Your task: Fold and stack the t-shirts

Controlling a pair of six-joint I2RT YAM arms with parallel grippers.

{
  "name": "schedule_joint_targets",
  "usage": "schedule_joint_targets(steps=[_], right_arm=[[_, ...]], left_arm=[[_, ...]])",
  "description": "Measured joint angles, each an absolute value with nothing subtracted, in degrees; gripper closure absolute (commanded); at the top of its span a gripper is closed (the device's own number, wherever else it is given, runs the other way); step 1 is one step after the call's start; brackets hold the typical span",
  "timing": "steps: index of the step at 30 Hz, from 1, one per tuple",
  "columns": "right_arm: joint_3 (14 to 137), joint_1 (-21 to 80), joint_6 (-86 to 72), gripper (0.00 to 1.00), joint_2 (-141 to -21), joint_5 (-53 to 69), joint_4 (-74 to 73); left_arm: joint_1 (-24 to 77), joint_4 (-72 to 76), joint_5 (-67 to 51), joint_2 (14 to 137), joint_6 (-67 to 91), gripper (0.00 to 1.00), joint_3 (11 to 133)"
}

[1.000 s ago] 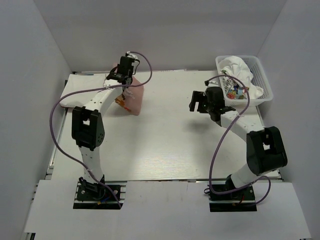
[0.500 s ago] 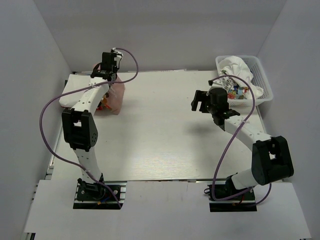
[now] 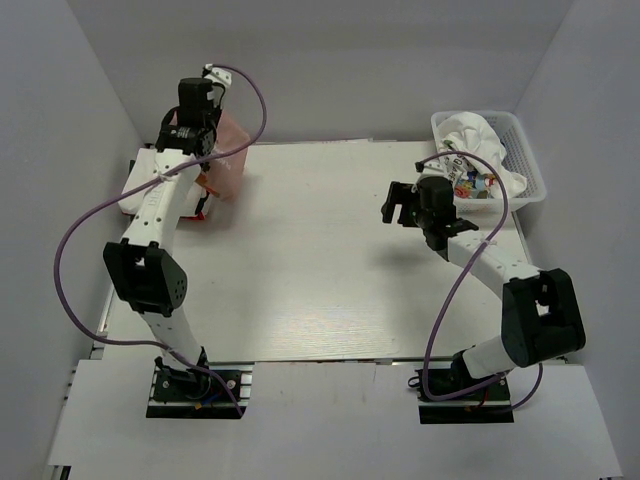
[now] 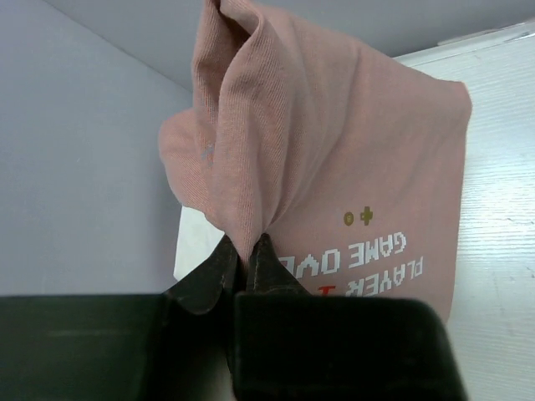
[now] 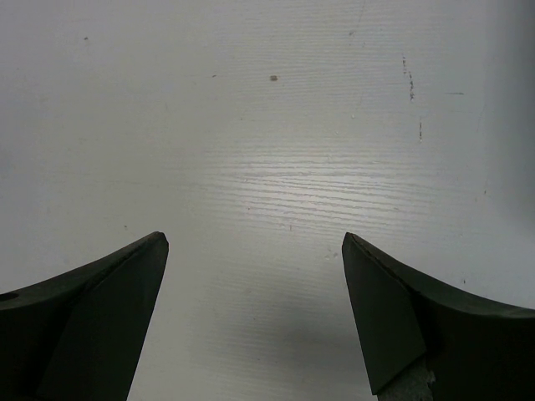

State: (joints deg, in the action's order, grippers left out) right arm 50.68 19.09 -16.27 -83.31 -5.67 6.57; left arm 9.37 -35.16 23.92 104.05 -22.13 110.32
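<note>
The white worktop (image 3: 330,270) fills most of the overhead view, walled in on three sides by pale panels. The basket (image 3: 533,160) (white plastic lattice) stands at its far right corner and serves as the mark for everything else.

The left arm (image 3: 150,215) stretches to the far side of the worktop, well apart from the basket at the opposite far corner, with a purple cable (image 3: 85,225) looping off it. The right arm (image 3: 495,265) bends up near the basket's left side, and its wrist hangs over bare worktop just left of the basket's near corner.

The dusty-pink t-shirt (image 4: 334,142) is at that far left corner, the whole width of the worktop away from the basket, lifted and hanging in loose folds (image 3: 232,160). Whether its lower edge touches the worktop cannot be told. The white t-shirts (image 3: 478,135) lie crumpled in the basket, heaped above its rim, one showing a colourful patch (image 3: 470,185) toward the near side.

On the pink t-shirt the print (image 4: 359,255) reads upside down in the left wrist view: "PLAYER" and "GAME OVE", white letters with a touch of orange.

The left jaws are closed tight on a gathered ridge of the pink t-shirt, cloth pinched between the two black tips. The right jaws stand wide apart with nothing between them, only worktop beneath.
</note>
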Motion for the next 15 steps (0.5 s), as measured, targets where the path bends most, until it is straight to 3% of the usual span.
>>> schedule_joint_targets(steps=[7,15], right_arm=[[51.05,19.09,-16.29,0.10,-84.90,-5.67,6.09],[53.43,19.09,-16.27,0.10,-87.48,-5.93,4.75]], left_arm=[[6.11,-35.38,23.99,104.40,-21.96,1.00,110.06],[-1.13,-32.75,24.67,116.40,-22.44,1.00,113.62]])
